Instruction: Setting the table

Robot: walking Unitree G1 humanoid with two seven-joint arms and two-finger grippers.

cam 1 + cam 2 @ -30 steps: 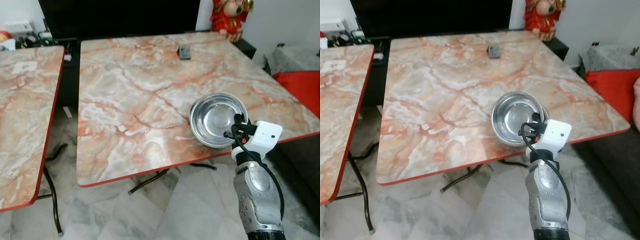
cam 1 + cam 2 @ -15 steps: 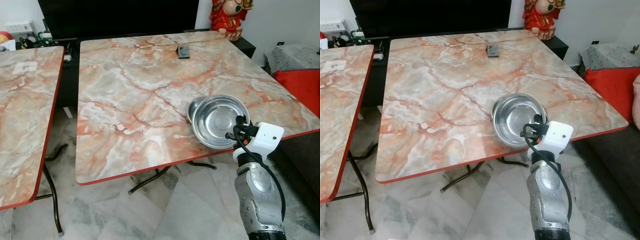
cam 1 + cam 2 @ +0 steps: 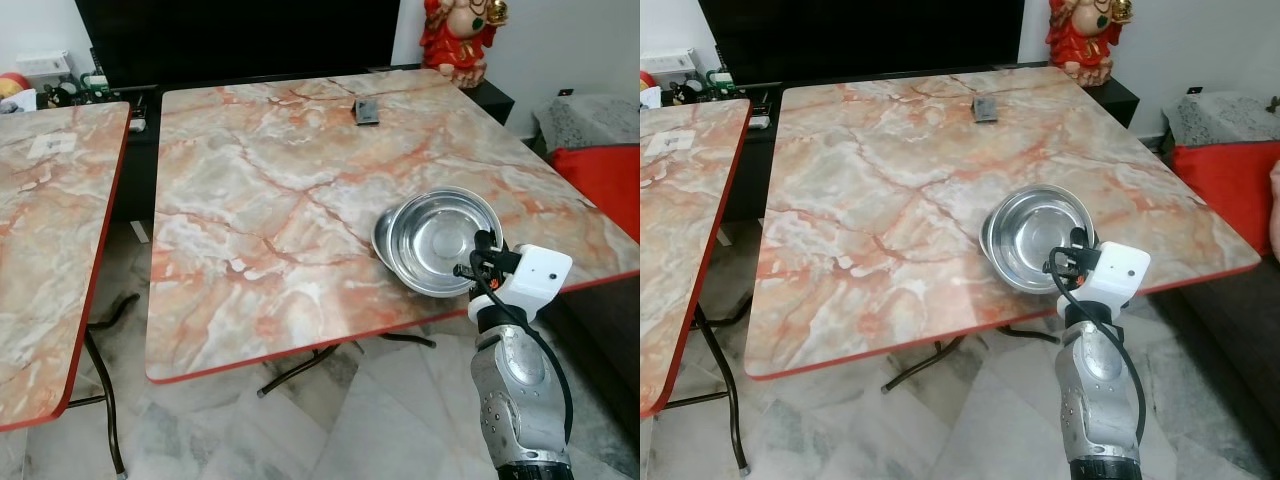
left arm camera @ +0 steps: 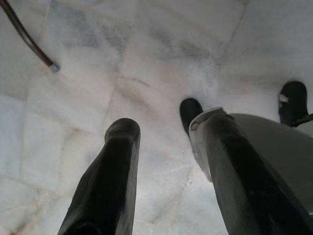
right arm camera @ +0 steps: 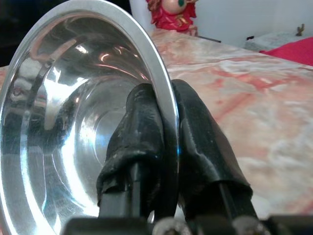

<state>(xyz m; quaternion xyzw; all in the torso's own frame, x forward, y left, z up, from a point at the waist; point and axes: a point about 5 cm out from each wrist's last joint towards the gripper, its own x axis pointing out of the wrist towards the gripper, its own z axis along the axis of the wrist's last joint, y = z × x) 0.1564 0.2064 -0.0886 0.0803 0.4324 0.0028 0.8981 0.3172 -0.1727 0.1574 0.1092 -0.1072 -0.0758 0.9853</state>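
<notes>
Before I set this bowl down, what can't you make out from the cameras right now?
- Whether the bowl rests on the table or hangs just above it: its underside is hidden by its own rim in the head views.
- The small dark object at the far side: too small to identify.
- The red cushion: cut off by the frame edge.
- Right gripper, pinching the rim: its fingertips are hidden by the wrist in the head views.

Far ahead of my right hand a red figurine (image 3: 461, 35) stood past the far corner, a small dark object (image 3: 367, 110) lay near it, and a red cushion (image 3: 605, 170) sat off right.
</notes>
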